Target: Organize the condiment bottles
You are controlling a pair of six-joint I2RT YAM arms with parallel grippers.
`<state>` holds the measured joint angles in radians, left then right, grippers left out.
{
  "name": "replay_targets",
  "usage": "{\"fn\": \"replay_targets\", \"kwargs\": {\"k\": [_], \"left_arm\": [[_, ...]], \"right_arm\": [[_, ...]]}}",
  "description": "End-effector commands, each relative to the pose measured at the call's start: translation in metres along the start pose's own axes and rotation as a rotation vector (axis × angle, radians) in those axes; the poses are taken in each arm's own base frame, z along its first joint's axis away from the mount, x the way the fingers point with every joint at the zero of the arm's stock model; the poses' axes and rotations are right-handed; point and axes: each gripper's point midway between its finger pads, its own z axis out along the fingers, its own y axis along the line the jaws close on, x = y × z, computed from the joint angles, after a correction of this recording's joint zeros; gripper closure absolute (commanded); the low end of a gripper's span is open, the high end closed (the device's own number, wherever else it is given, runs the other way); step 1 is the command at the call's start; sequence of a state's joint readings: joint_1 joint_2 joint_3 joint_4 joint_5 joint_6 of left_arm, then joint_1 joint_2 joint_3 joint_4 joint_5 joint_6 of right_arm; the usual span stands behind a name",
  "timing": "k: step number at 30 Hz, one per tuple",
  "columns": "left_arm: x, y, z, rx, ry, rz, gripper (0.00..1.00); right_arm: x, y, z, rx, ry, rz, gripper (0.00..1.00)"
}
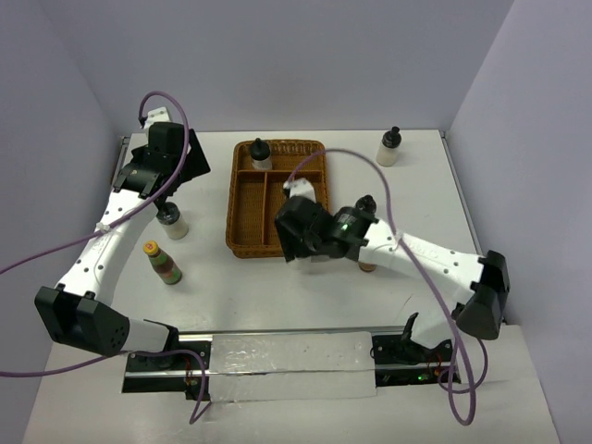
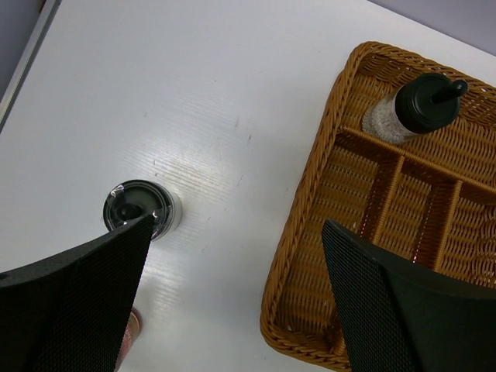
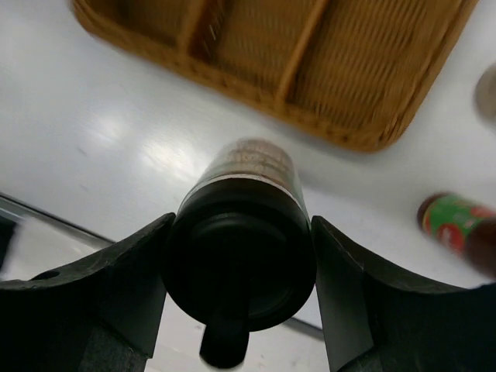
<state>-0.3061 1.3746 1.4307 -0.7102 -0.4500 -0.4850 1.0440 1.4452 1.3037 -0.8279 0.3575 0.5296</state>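
The worktop (image 1: 305,296) is white. The tray (image 1: 242,199) is golden-brown wicker in a tight weave. The squat condiment bottles (image 1: 389,148) are whitish with black caps. The slim bottle (image 1: 163,263) is reddish-brown with a yellow cap and a red-green label. The arms (image 1: 435,259) are white with black joints, and their cables (image 1: 165,92) are purple. The left tool (image 2: 239,226) is black with a fine mesh pattern. The right tool (image 3: 242,225) is plain black, like the cap of the gripped bottle (image 3: 248,167) between its fingers.

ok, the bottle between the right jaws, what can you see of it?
The bottle shows from above: a black, plastic-looking cap with a short nozzle, a blurred pale-brown body below. It is upright over the white table, just outside the wicker tray's rim. The right gripper's jaws sit against both sides of the cap. Its base is clear of the table.
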Motion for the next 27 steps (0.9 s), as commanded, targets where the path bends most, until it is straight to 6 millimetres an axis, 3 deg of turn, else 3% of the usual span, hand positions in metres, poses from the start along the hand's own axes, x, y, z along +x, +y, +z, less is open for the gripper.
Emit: {"fn": "replay_targets", "kwargs": {"k": [1,7,9,10,11,13,15,17,20,27], "left_arm": [[-0.023,0.002,-0.009,-0.012,-0.069,-0.013,0.01],[-0.021,0.005,-0.012,-0.019,-0.069,-0.019,0.01],[-0.020,0.006,-0.012,-0.018,-0.069,-0.020,0.01],[-0.021,0.006,-0.013,-0.019,-0.068,-0.019,0.01],[-0.022,0.006,-0.013,-0.021,-0.067,-0.018,0.01],[-0.022,0.008,-0.015,-0.030,-0.065,-0.016,0.01],[-0.021,0.009,-0.015,-0.032,-0.063,-0.014,0.01],[-0.020,0.009,-0.016,-0.030,-0.059,-0.017,0.01],[-0.017,0.008,-0.016,-0.025,-0.048,-0.020,0.01],[-0.011,0.010,-0.016,-0.029,-0.029,-0.026,0.01]], "right_arm": [[-0.093,-0.033,-0.057,0.021,-0.226,0.094,0.72],[-0.186,-0.083,-0.039,0.121,-0.373,0.174,0.72],[-0.201,-0.093,-0.032,0.151,-0.384,0.177,0.72],[-0.220,-0.107,-0.020,0.187,-0.398,0.191,0.72],[-0.235,-0.115,-0.023,0.199,-0.428,0.208,0.72],[-0.250,-0.128,0.009,0.234,-0.408,0.218,0.72],[-0.269,-0.139,0.018,0.246,-0.435,0.241,0.72],[-0.275,-0.143,0.043,0.256,-0.418,0.246,0.72],[-0.295,-0.145,0.058,0.236,-0.450,0.266,0.72],[-0.303,-0.155,0.111,0.266,-0.449,0.289,0.72]]}}
